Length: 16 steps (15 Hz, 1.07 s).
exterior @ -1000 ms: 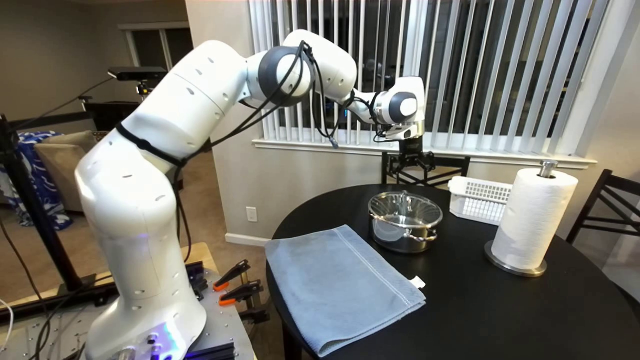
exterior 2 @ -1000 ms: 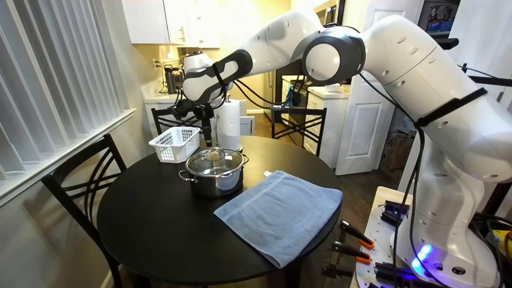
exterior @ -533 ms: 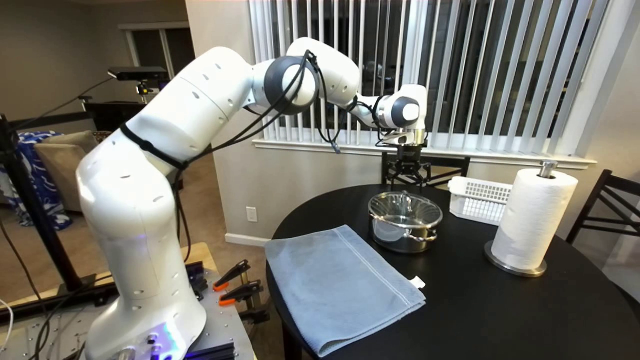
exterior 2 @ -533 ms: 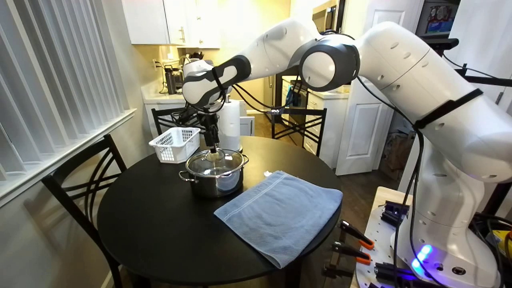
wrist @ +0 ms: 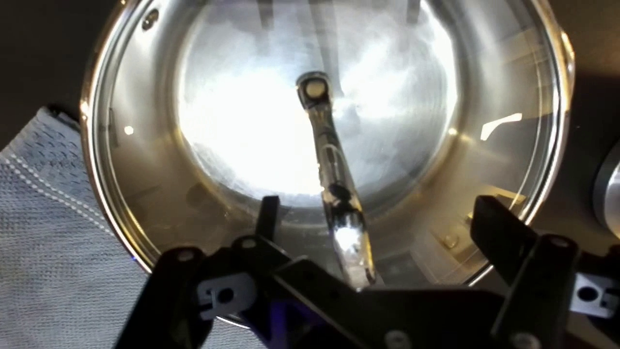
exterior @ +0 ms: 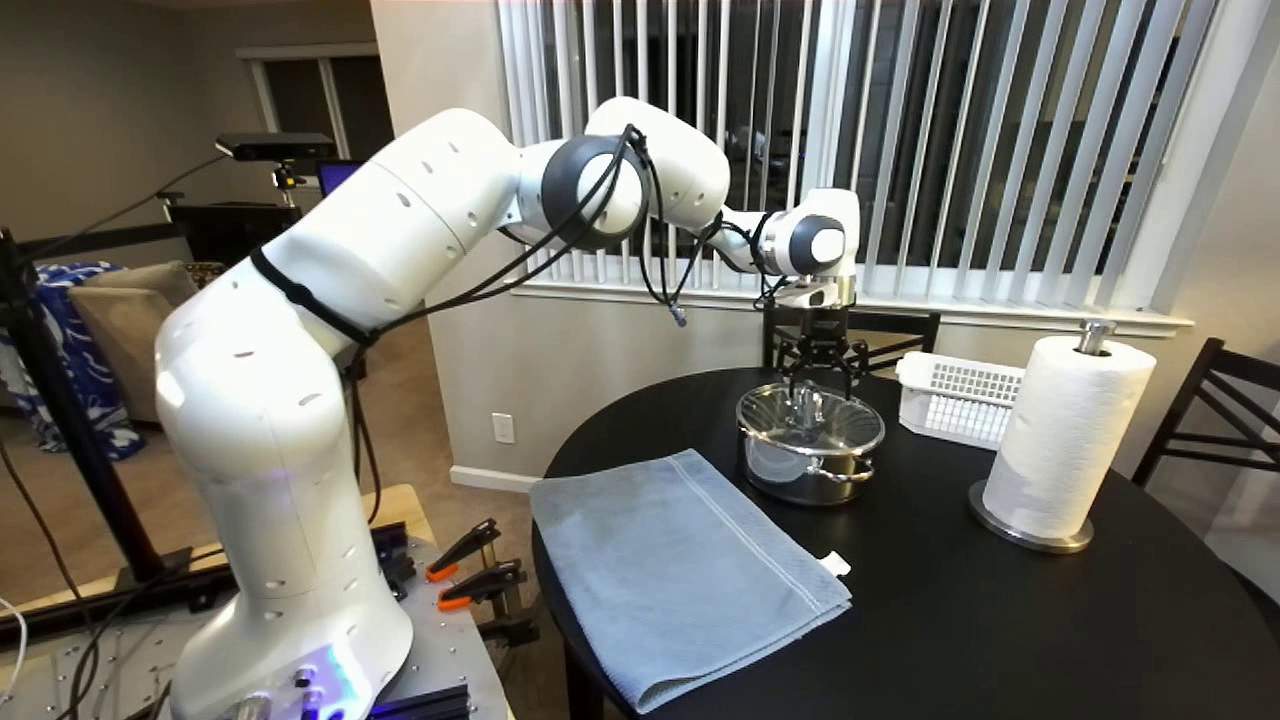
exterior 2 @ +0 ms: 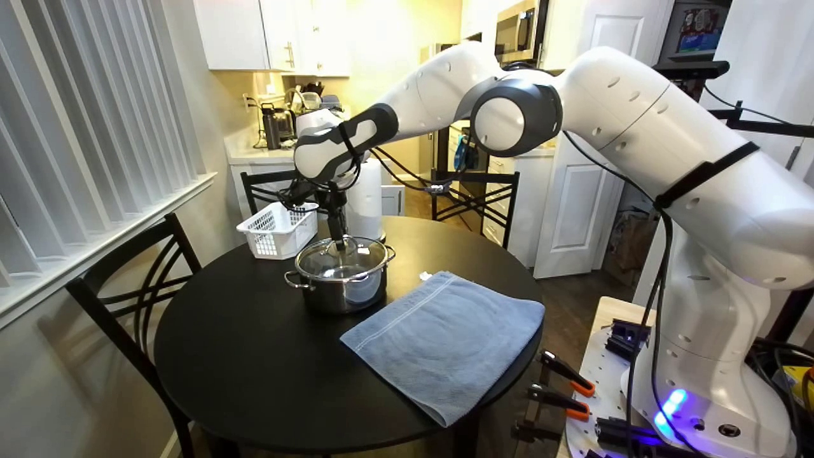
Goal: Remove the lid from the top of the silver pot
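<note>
The silver pot stands on the black table; it also shows in an exterior view. The round glass lid with a metal rim sits on top of the pot, also in an exterior view. In the wrist view the lid's shiny arched handle runs down the middle. My gripper points down over the lid, also seen in both exterior views. Its black fingers are wide apart, one each side of the handle, with gaps. The handle's near end is hidden behind the gripper.
A folded blue towel lies on the table beside the pot. A white slatted basket and a paper towel roll on a metal stand are behind and beside the pot. Black chairs stand round the table.
My gripper has moved down from above the pot until its fingers are around the lid's handle. The lid, pot and towel have not moved.
</note>
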Each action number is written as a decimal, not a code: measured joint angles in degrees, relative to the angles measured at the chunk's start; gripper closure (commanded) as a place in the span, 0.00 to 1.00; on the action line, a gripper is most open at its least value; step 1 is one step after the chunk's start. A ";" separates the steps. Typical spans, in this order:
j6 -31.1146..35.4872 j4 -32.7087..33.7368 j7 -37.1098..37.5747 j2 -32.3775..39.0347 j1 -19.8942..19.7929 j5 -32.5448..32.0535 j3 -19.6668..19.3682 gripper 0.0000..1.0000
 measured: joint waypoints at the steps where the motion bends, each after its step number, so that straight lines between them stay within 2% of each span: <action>1: 0.64 0.11 -0.83 -0.02 -0.02 0.00 0.01 0.00; 6: 2.73 0.16 -4.63 -0.98 -0.16 0.24 1.67 0.00; 13: 2.23 -0.35 -4.96 -1.20 -0.61 0.48 2.10 0.00; 14: 2.17 -0.43 -4.96 -1.20 -0.77 0.48 2.12 0.25; 15: 2.11 -0.50 -4.96 -1.20 -0.90 0.48 2.13 0.26; 16: 2.03 -0.52 -4.98 -1.20 -0.98 0.48 2.13 0.33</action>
